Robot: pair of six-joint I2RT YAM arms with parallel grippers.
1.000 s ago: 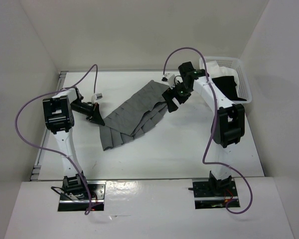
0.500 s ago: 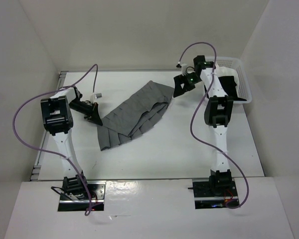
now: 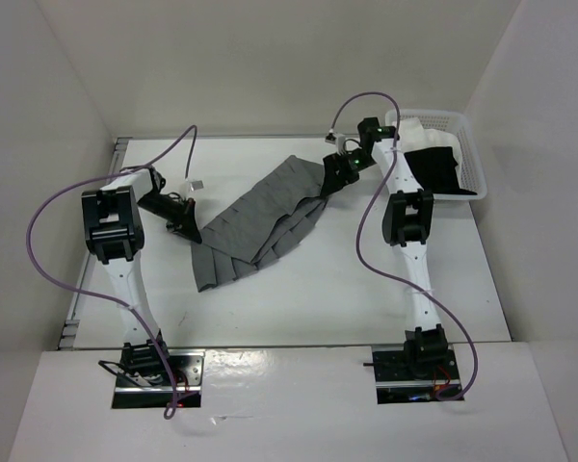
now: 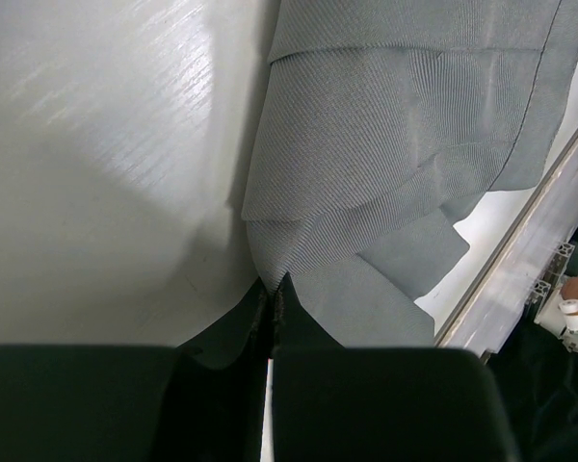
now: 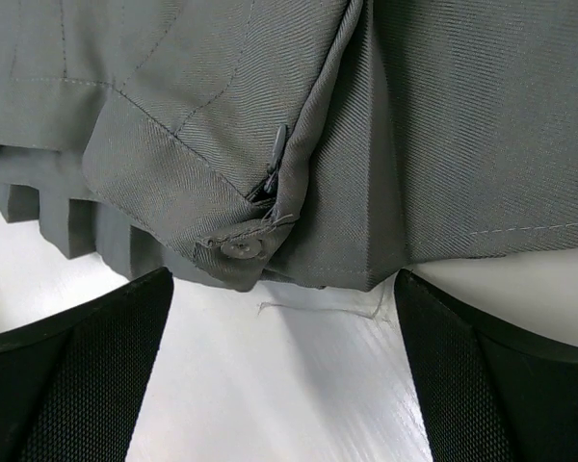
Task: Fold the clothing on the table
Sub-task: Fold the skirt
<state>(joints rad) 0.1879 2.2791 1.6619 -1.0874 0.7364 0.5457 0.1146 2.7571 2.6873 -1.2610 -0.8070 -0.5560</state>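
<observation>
The white table (image 3: pixel 299 279) fills the floor of a white-walled booth, with a thin metal rail (image 3: pixel 85 289) along its left edge. The grey pleated skirt (image 3: pixel 260 217) lies spread on the table's middle, running slantwise from near left to far right. Its pleated layers overlap in steps at the near end.

A white plastic basket (image 3: pixel 474 159) sits at the far right corner, well apart from the skirt's near end. It holds a black garment (image 3: pixel 438 168) and a white garment (image 3: pixel 419 130).

The 2 arms reach in from the near edge. The left claw (image 3: pixel 191 229) is low at the skirt's left corner. In the left wrist view the left claw (image 4: pixel 272 289) has its tips pressed together, pinching the fabric's edge where the folds converge. The right claw (image 3: pixel 335 178) is at the skirt's far right end. In the right wrist view the right claw (image 5: pixel 281 281) stands wide, its 2 fingers (image 5: pixel 77 375) on either side of the waistband and apart from it.

On that waistband sit a short dark zip (image 5: pixel 275 159) and 1 grey button (image 5: pixel 241 249), with a loose thread (image 5: pixel 318 308) on the table just beside the hem.
</observation>
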